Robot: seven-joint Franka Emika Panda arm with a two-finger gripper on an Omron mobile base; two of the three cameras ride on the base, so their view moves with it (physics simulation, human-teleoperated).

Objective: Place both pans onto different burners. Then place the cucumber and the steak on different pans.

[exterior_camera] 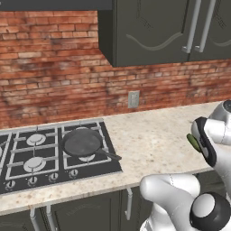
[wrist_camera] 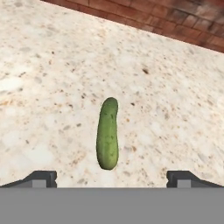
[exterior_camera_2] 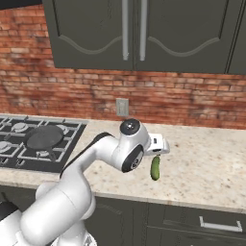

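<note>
One pan [exterior_camera: 82, 142] down on a burner, end effector [wrist_camera: 111, 178] spread wide, empty, over cucumber [wrist_camera: 107, 133] mid-desk [wrist_camera: 52, 78], plenty left.

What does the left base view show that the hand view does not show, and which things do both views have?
Left base view alone: the black cooktop with its burners, one dark pan resting on the rightmost grate, a wall socket and the cabinet doors above.

Hand view alone: the open pincer, its tips wide apart above the counter, and the whole length of the cucumber between them.

Both: the speckled counter, the brick wall and the cucumber, which the arm partly hides in the base view.
</note>
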